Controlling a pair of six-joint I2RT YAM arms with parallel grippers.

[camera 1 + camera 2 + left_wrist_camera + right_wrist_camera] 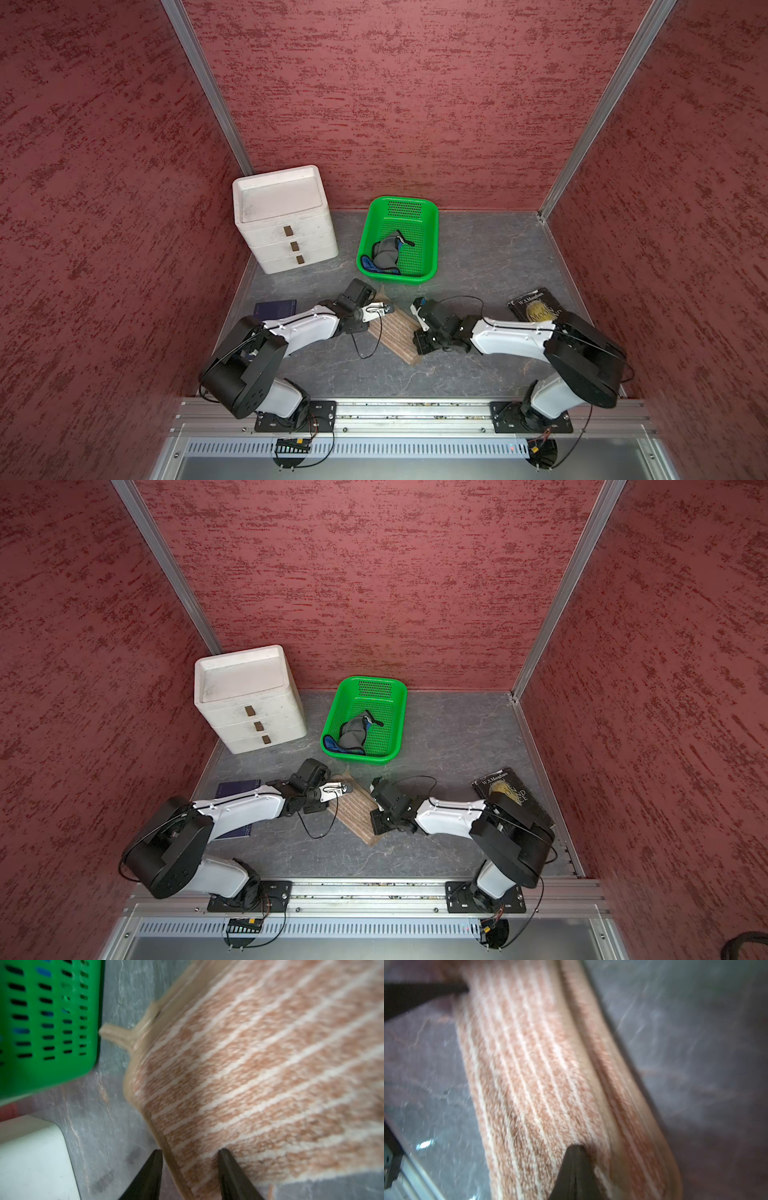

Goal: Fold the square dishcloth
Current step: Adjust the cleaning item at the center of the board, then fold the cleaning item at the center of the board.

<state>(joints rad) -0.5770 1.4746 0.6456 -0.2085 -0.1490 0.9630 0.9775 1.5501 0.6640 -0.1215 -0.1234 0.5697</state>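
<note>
Peach-striped terry: in both top views we see the dishcloth lying as a folded strip aslant on the grey table, in front of the green basket. The left arm is at its far end and the right arm at its near end.

From the left wrist, we find the left fingers spread, straddling the cloth's hemmed edge, one over the table and one on the pile. The cloth's hanging loop lies just beside the basket.

From the right wrist, blurred, the right fingers are pressed together, tip sunk into the pile beside the fold. Whether they catch a layer we cannot tell.
</note>
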